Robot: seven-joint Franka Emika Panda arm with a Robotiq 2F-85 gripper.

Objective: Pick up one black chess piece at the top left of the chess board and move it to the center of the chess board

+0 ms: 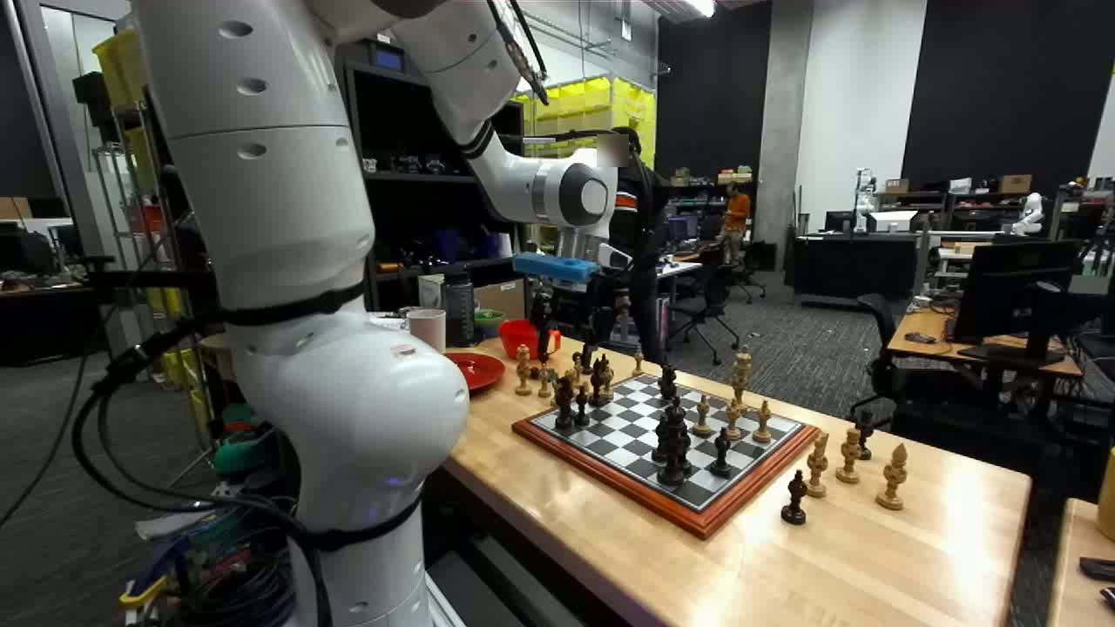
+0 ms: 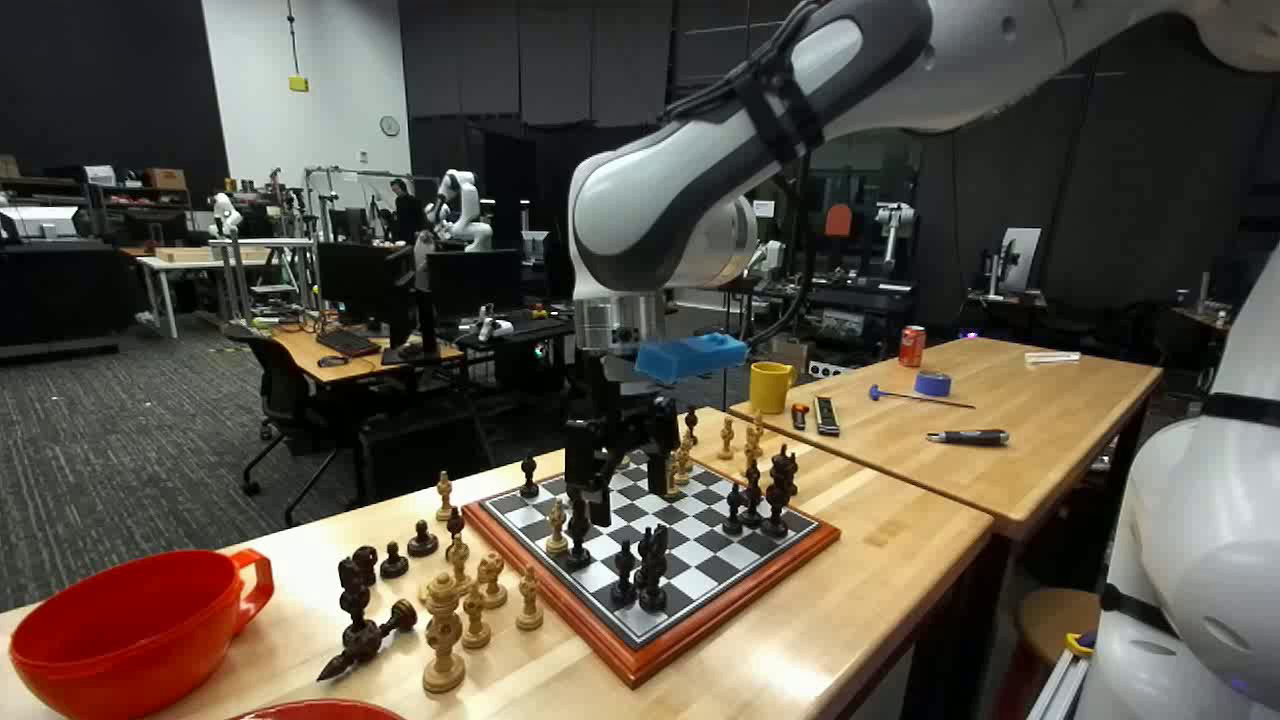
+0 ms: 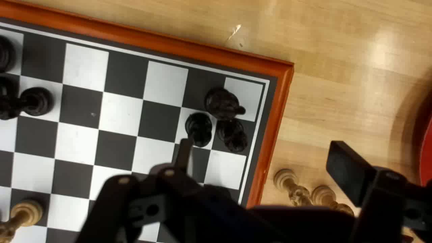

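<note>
The checkered chess board (image 1: 610, 482) with its reddish-brown rim lies on the wooden table; it shows in an exterior view (image 2: 735, 612) and the wrist view (image 3: 202, 50). Three black chess pieces stand close together near one board corner: a tall one (image 3: 221, 103) and two shorter ones (image 3: 199, 130) (image 3: 233, 135). They also show in both exterior views (image 1: 564, 405) (image 2: 652, 575). My gripper (image 3: 263, 157) is open and empty, fingers spread wide, above the board edge beside this group; it shows in an exterior view (image 2: 627, 492). Its left finger appears just below one black piece. The gripper body hides part of the board.
Other black pieces (image 1: 672, 453) and light pieces (image 1: 733, 422) stand on the board. Several light pieces (image 2: 444, 635) and black pieces (image 2: 355, 600) stand or lie beside it. A red bowl (image 2: 130, 630), red plate (image 1: 477, 370) and yellow mug (image 2: 770, 388) are nearby.
</note>
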